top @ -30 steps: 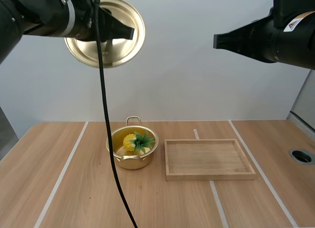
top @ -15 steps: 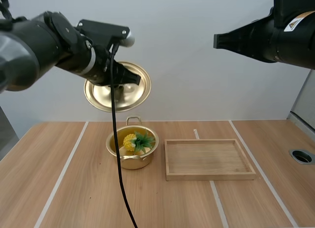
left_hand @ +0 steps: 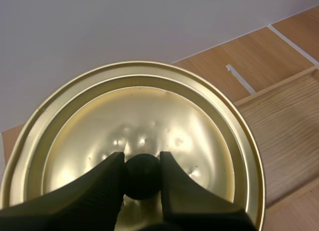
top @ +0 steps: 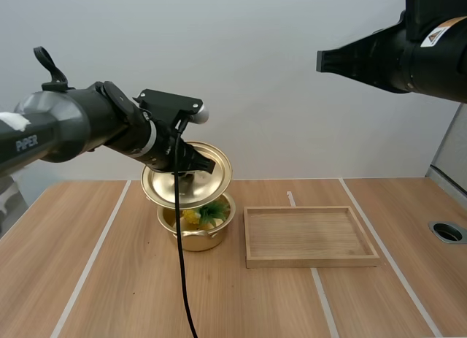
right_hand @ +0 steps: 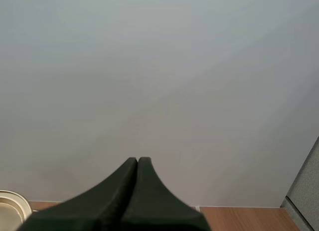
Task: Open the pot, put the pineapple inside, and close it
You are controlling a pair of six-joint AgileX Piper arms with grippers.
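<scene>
A gold pot [top: 195, 232] stands on the table left of centre, with the yellow pineapple [top: 193, 216] and its green leaves inside. My left gripper [top: 191, 168] is shut on the black knob [left_hand: 142, 175] of the gold lid [top: 187, 176] and holds it tilted just above the pot, covering its back part. In the left wrist view the lid [left_hand: 139, 136] spreads beneath the fingers [left_hand: 107, 178], which pinch the knob. My right gripper [top: 325, 61] hangs high at the right, shut on nothing, its fingers [right_hand: 135, 183] lying together as one wedge.
A wooden tray [top: 310, 236] lies right of the pot, its corner [left_hand: 284, 126] visible past the lid. A round hole [top: 446, 232] sits in the table at the far right. A lid edge [right_hand: 11, 211] shows low beside the right gripper.
My left arm has come down and forward with the lid, from high above the table to just over the pot. The right arm has not moved.
</scene>
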